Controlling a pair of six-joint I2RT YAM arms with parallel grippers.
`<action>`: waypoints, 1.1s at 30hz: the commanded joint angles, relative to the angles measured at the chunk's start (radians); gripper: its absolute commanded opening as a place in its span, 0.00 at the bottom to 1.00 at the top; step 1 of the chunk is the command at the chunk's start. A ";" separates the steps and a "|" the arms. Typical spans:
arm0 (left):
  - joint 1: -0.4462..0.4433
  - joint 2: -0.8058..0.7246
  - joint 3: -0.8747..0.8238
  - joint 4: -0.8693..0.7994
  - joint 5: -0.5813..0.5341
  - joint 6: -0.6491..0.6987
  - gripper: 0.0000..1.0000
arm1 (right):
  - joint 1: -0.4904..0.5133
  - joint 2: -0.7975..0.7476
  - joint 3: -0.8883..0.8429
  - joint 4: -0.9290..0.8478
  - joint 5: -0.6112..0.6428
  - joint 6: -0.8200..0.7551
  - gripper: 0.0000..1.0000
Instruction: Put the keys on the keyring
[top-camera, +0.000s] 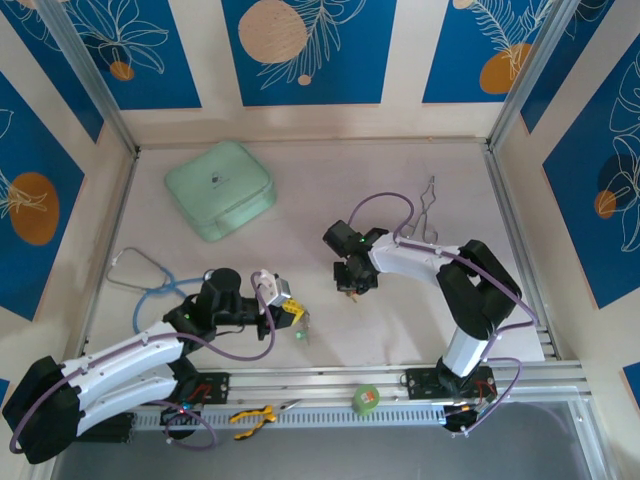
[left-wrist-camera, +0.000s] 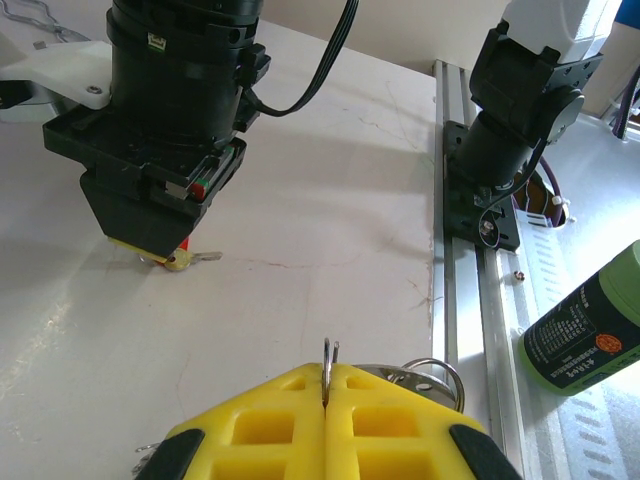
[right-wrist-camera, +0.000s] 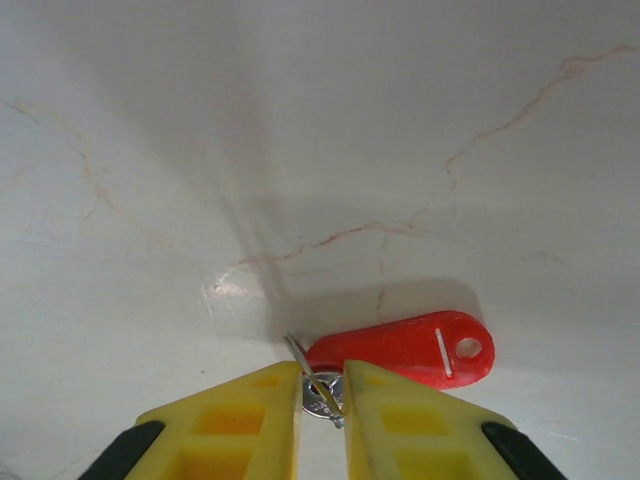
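My left gripper (top-camera: 291, 309) (left-wrist-camera: 328, 385) is shut on a thin silver ring of the keyring (left-wrist-camera: 328, 358), which stands upright between the yellow pads; a second silver loop (left-wrist-camera: 440, 372) lies just behind. My left wrist's cream-white part (top-camera: 266, 283) shows by the gripper from above. A small green key (top-camera: 299, 336) sits just below the left fingers; whether it hangs from the ring I cannot tell. The red key (right-wrist-camera: 410, 350) lies flat on the table. My right gripper (right-wrist-camera: 322, 392) (top-camera: 350, 288) is down on it, jaws still closing on its silver end (right-wrist-camera: 325, 393).
A mint-green case (top-camera: 220, 188) sits at the back left, a blue stethoscope (top-camera: 150, 285) at the left, metal tongs (top-camera: 428, 210) at the back right. A green bottle and yellow pliers (top-camera: 255, 415) rest on the front rail (left-wrist-camera: 470, 300).
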 joint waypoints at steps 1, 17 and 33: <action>-0.006 -0.006 0.019 0.004 0.024 0.013 0.00 | 0.005 0.018 0.027 -0.032 0.013 -0.005 0.16; -0.005 -0.009 0.016 0.009 0.028 0.009 0.00 | 0.005 0.027 0.043 -0.034 0.011 -0.010 0.03; -0.006 -0.004 0.026 0.015 0.001 -0.070 0.00 | 0.066 -0.510 -0.311 0.514 -0.084 -0.456 0.00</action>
